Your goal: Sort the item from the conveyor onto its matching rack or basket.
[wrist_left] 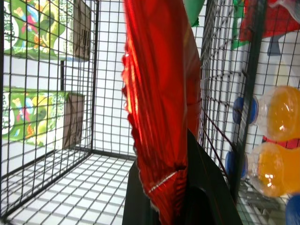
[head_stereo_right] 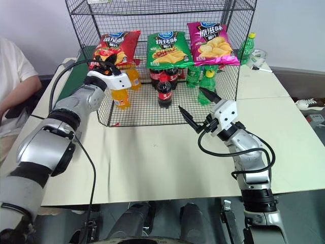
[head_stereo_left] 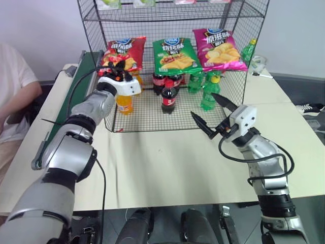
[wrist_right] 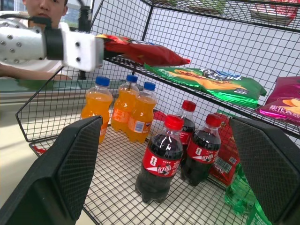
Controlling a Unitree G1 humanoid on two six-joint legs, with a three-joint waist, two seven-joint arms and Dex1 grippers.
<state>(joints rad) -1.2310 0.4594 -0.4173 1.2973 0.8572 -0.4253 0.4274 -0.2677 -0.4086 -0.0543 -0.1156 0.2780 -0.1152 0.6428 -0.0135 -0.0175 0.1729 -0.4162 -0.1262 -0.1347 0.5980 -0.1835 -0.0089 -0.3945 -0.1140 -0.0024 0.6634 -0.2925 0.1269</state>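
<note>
Now the red chip bag (head_stereo_left: 123, 53) lies on the rack's (head_stereo_left: 238, 20) mesh shelf beside the green bag (head_stereo_left: 175, 54), its near edge pinched in the left gripper (head_stereo_left: 118, 70), arm stretched forward. Right gripper (head_stereo_left: 212, 117) hovers over the table (head_stereo_left: 167, 162), fingers spread wide.

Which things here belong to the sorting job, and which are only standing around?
Part of the job:
- red chip bag, in the left gripper
- conveyor
- rack

Only standing around:
- green chip bag
- magenta chip bag
- cola bottles
- orange bottles
- green bottles
</note>
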